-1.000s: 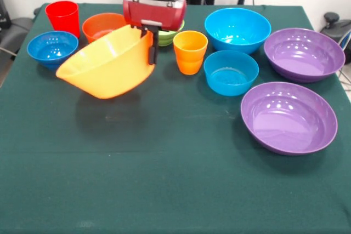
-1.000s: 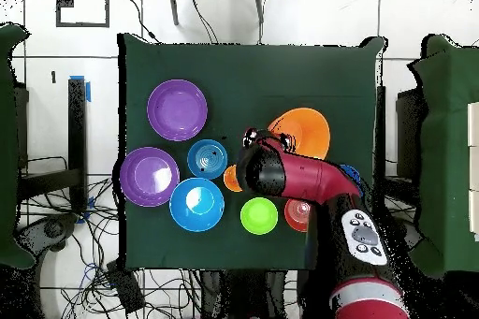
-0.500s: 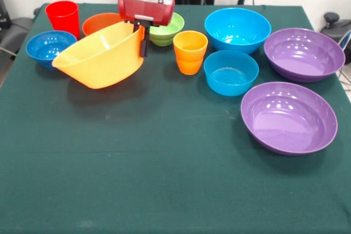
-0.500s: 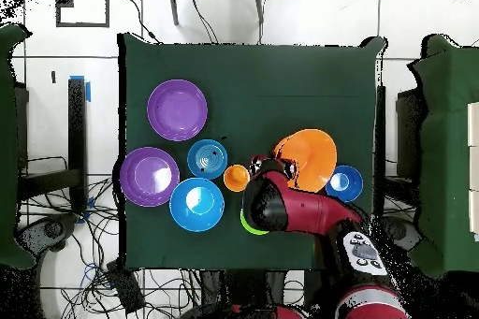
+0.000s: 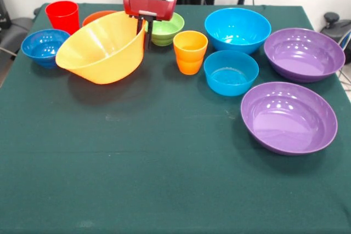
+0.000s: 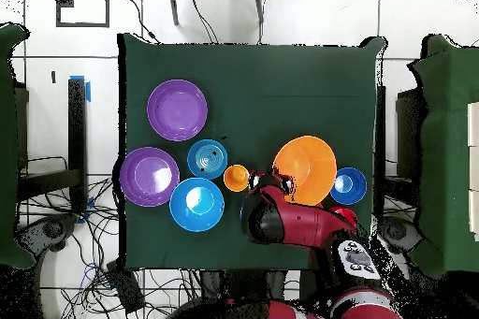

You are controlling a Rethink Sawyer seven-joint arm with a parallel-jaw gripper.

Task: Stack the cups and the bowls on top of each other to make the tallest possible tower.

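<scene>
My gripper (image 5: 145,30) is shut on the right rim of the big yellow-orange bowl (image 5: 101,47), which tilts slightly at the far left of the table. From overhead the yellow-orange bowl (image 6: 305,166) lies just beyond the arm (image 6: 276,222). The orange-red bowl (image 5: 94,16) shows only as a sliver behind it. The red cup (image 5: 63,16) and the dark-blue bowl (image 5: 43,46) stand to its left. The green bowl (image 5: 167,28) and the orange cup (image 5: 190,51) are on the gripper's right.
The big blue bowl (image 5: 237,28), the light-blue bowl (image 5: 231,72) and two purple bowls (image 5: 304,53) (image 5: 289,116) fill the right side of the green tablecloth (image 5: 164,179). Cables lie on the floor around the table (image 6: 253,72).
The gripper has carried the yellow-orange bowl away from the camera and lowered it to a flatter tilt. It now covers most of the orange-red bowl. The dark-blue bowl has shifted a little left.
</scene>
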